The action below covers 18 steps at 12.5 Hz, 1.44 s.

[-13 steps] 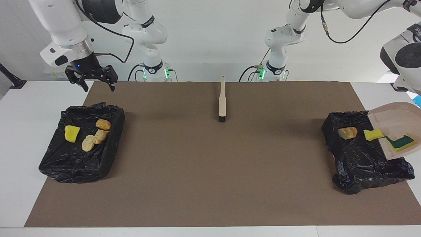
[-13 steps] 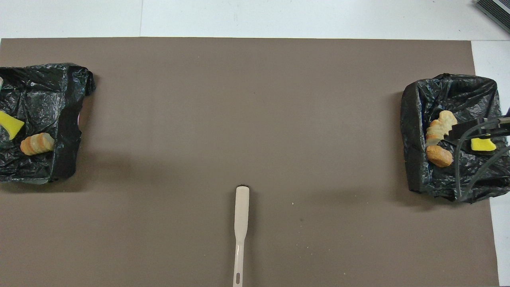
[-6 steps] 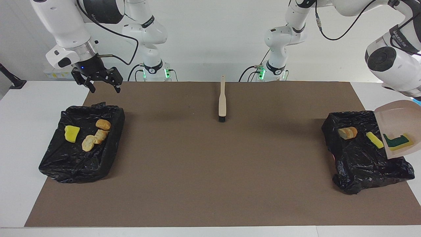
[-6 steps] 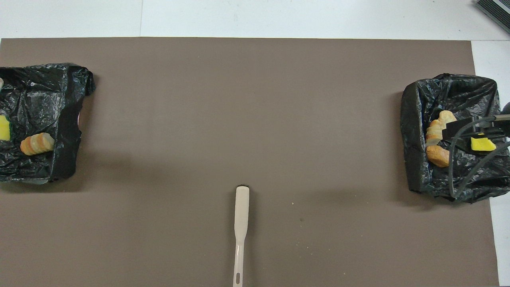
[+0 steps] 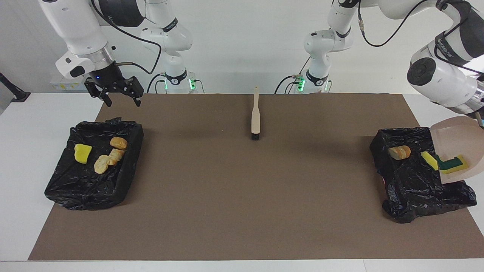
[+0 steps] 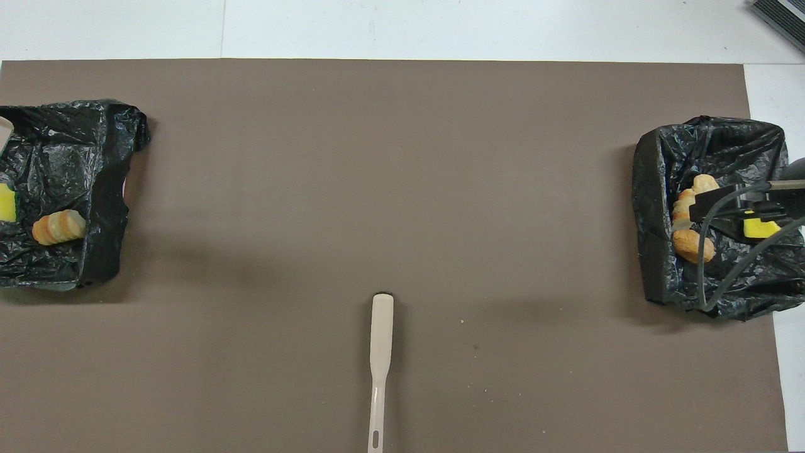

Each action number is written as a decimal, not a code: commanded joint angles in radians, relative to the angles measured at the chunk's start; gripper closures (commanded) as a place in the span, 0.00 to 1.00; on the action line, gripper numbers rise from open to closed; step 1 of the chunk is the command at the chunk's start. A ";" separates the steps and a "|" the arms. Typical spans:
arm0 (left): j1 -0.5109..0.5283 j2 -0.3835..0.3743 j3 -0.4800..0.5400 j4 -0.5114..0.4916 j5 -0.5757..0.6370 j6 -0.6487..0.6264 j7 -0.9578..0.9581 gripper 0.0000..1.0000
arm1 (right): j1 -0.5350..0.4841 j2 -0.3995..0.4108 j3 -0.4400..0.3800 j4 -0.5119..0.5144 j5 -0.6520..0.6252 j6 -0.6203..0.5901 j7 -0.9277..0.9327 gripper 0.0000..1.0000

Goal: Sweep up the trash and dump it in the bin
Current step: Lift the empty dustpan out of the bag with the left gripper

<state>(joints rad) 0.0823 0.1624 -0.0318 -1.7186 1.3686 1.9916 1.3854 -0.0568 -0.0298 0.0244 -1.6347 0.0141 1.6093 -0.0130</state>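
1. My left fingers are clamped shut on the dustpan (image 5: 459, 139), but the grip itself sits past the edge of the facing view. The pan hangs tilted over the black-bagged bin (image 5: 408, 189) at my left arm's end of the surface.
2. Trash on that end: a green-and-yellow sponge (image 5: 452, 163) lies at the pan's low lip. A yellow piece (image 5: 430, 160) is just beside it in the bin, and a tan chunk (image 5: 399, 152) is in there too.
3. My right fingers (image 5: 138, 100) are spread wide with nothing in them. They're up over the corner of the brown mat (image 5: 242, 196), near the other bin (image 5: 87, 192).
4. That bin holds a yellow sponge (image 5: 82, 153) and a bunch of tan chunks (image 5: 109, 156).
5. The brush (image 5: 255, 117) lies on the mat between the two bins, bristles pointing away from me.
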 commanded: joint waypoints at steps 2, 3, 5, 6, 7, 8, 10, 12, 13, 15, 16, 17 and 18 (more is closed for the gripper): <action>-0.019 -0.026 0.010 0.016 0.067 0.016 -0.025 1.00 | -0.005 -0.021 0.003 -0.025 0.010 0.015 0.019 0.00; -0.021 -0.033 0.006 0.031 0.054 0.006 -0.020 1.00 | -0.005 -0.021 0.003 -0.025 0.010 0.015 0.019 0.00; -0.056 -0.058 0.006 0.031 -0.027 -0.032 -0.022 1.00 | -0.005 -0.021 0.003 -0.025 0.010 0.015 0.019 0.00; -0.068 -0.055 0.006 0.036 -0.080 -0.063 -0.025 1.00 | -0.005 -0.021 0.003 -0.025 0.010 0.015 0.019 0.00; -0.075 -0.047 0.006 0.049 -0.124 -0.069 -0.022 1.00 | -0.005 -0.021 0.003 -0.025 0.010 0.015 0.019 0.00; -0.100 -0.046 0.006 0.056 -0.196 -0.088 -0.023 1.00 | -0.005 -0.021 0.003 -0.025 0.010 0.015 0.019 0.00; -0.133 -0.023 0.006 0.105 -0.325 -0.115 -0.025 1.00 | -0.005 -0.021 0.003 -0.025 0.010 0.015 0.019 0.00; -0.153 -0.011 0.006 0.125 -0.423 -0.119 -0.026 1.00 | -0.005 -0.021 0.003 -0.025 0.010 0.015 0.019 0.00; -0.162 -0.011 0.006 0.123 -0.480 -0.119 -0.028 1.00 | -0.005 -0.021 0.003 -0.025 0.010 0.015 0.019 0.00; -0.156 -0.009 0.006 0.123 -0.619 -0.103 -0.034 1.00 | -0.005 -0.021 0.003 -0.025 0.010 0.015 0.019 0.00; -0.154 -0.006 0.006 0.123 -0.693 -0.103 -0.042 1.00 | -0.005 -0.021 0.003 -0.025 0.010 0.015 0.019 0.00; -0.153 -0.001 0.006 0.119 -0.762 -0.108 -0.075 1.00 | -0.005 -0.021 0.003 -0.025 0.010 0.015 0.019 0.00; -0.159 0.000 0.006 0.113 -0.810 -0.115 -0.121 1.00 | -0.005 -0.021 0.003 -0.025 0.010 0.015 0.019 0.00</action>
<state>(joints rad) -0.0643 0.1472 -0.0342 -1.6265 0.6438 1.8998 1.3273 -0.0568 -0.0298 0.0244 -1.6347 0.0141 1.6093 -0.0130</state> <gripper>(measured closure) 0.687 0.000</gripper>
